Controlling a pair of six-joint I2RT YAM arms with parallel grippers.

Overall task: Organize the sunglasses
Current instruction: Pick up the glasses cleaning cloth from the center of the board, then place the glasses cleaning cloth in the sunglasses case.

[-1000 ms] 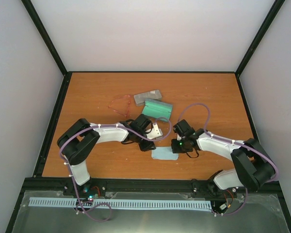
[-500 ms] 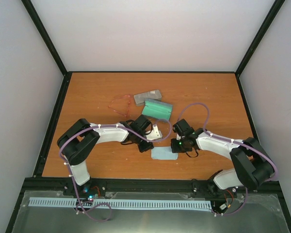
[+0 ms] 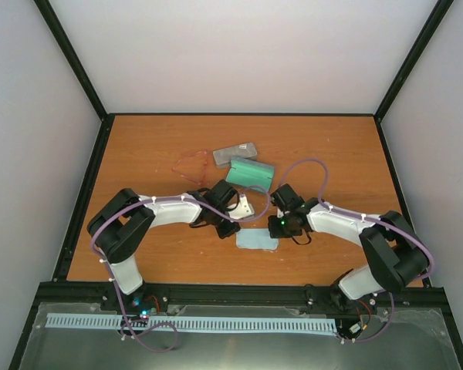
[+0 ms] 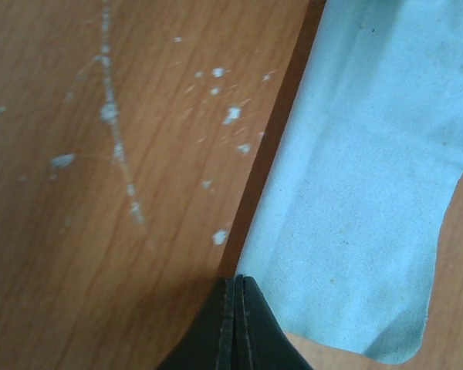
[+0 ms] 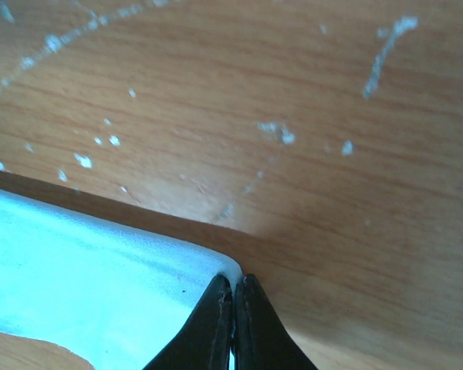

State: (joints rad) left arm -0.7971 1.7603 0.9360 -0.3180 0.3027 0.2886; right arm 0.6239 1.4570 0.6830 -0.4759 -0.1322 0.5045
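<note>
At the near edge the two arms reach inward over the wooden table (image 3: 139, 154), their wrists almost meeting above a pale blue cloth (image 3: 256, 240) that lies just ahead of the bases. The left gripper (image 3: 235, 230) is at the cloth's left end. In the left wrist view its fingers (image 4: 251, 331) are pressed together with no gap, and the cloth's edge runs straight into their tips, raised enough to throw a dark shadow on the wood, so the gripper is pinching that edge. The right gripper (image 3: 275, 230) is at the cloth's right end. In the right wrist view its fingers (image 5: 255, 327) are likewise pressed tight, nipping a rounded corner of the cloth, which stands off the table with a shadow beneath it. Beyond the wrists, near the table's middle, a green case (image 3: 251, 173) lies at a slant. Touching or just behind its far left corner is a grey case (image 3: 235, 153). The sunglasses (image 3: 191, 166), a thin red-pink see-through frame, lie flat on the wood to the left of both cases, near them but apart, and well clear of both grippers.
</note>
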